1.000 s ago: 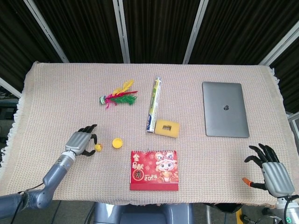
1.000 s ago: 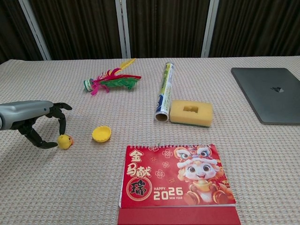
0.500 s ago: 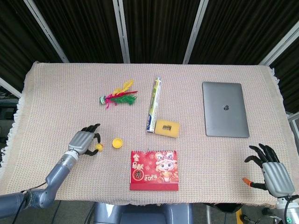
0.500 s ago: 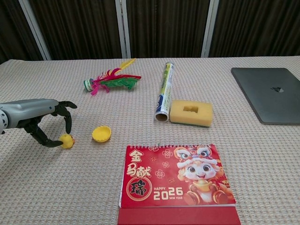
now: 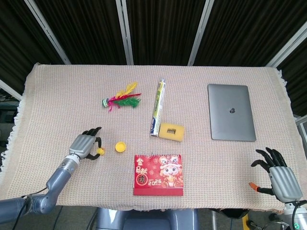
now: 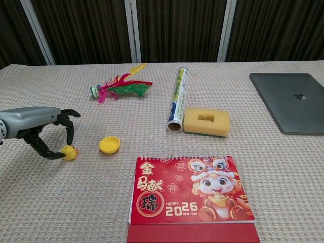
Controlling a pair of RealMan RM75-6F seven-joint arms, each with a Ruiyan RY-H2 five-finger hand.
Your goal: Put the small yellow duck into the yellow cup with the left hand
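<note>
Compared with half a second ago, the left hand [image 6: 44, 132] has drawn back slightly toward 9 o'clock, taking the small yellow duck [image 6: 69, 152] with it, so the gap between duck and yellow cup [image 6: 109, 144] is a little wider. The right hand has not moved.

The left hand reaches in low from the table's 8 o'clock edge, its grey forearm close to the woven cloth [image 5: 62, 96]. Its dark fingers [image 6: 67, 127] arch downward over the duck, fingertips touching it from both sides in a narrow pinch. The duck sits on the cloth or just above it; I cannot tell which. The cup lies on the cloth just beside the duck, at the duck's 3 o'clock, apart from it.

The right hand [image 5: 277, 173] hovers at the table's 4 o'clock corner, fingers spread wide, holding nothing.

A red calendar [image 6: 190, 190] lies at 6 o'clock, near the cup.
</note>
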